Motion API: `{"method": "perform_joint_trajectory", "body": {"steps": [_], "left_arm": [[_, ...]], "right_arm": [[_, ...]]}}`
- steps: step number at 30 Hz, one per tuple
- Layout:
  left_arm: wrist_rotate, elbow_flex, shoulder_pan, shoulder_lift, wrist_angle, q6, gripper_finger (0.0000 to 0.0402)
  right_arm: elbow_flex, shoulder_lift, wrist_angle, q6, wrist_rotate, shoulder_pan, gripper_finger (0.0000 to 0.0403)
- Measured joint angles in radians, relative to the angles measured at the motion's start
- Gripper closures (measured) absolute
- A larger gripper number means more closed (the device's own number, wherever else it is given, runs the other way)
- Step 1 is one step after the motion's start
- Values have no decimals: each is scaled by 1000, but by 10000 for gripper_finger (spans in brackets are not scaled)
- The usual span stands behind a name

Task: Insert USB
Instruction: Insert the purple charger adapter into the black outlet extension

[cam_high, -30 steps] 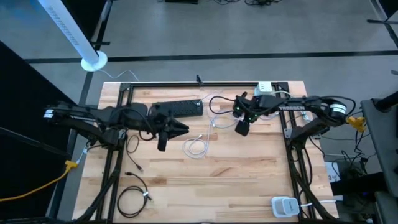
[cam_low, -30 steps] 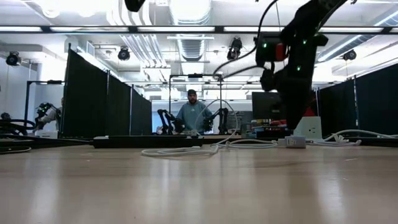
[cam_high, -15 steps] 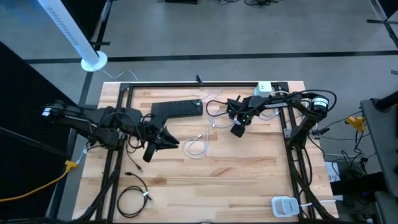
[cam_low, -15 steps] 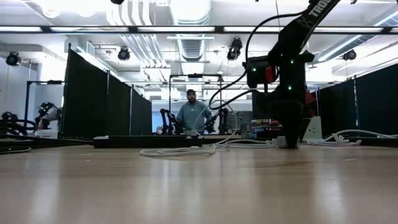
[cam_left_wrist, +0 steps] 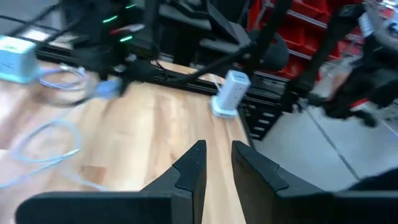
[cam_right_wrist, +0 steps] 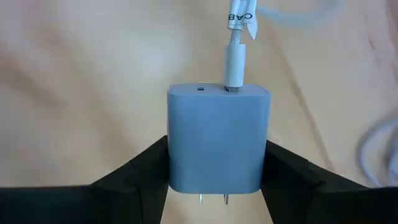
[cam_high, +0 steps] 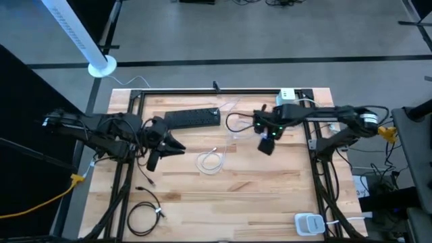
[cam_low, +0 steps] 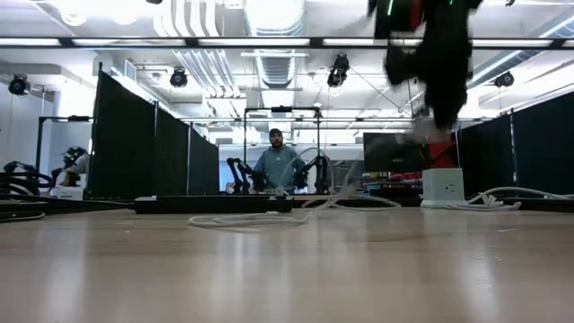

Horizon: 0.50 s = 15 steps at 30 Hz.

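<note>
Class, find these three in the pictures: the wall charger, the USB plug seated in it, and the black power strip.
wall charger (cam_right_wrist: 217, 140), right wrist view, front face.
USB plug (cam_right_wrist: 236, 65), right wrist view, sleeve.
black power strip (cam_high: 192, 118), high view, top middle.

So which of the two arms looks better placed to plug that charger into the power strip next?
The right, I'd judge. Its gripper is clamped on the charger block with the white cable already plugged in. The left gripper holds nothing, though it sits nearer the power strip.
</note>
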Motion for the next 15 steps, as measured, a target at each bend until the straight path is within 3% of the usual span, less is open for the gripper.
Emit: {"method": "perform_joint_trajectory", "body": {"steps": [3,8,11,15], "left_arm": [[-52,0,7,-10,2,40,338],[-99,-1,22,-17,67,81,338],[-101,-1,25,-21,168,121,338],[-101,3,25,-31,281,189,338]], "right_arm": [[99,-98,-120,19,14,35,208],[257,-234,-102,89,124,80,208],[337,-306,-22,95,241,98,208],[379,-384,190,31,312,112,208]]}}
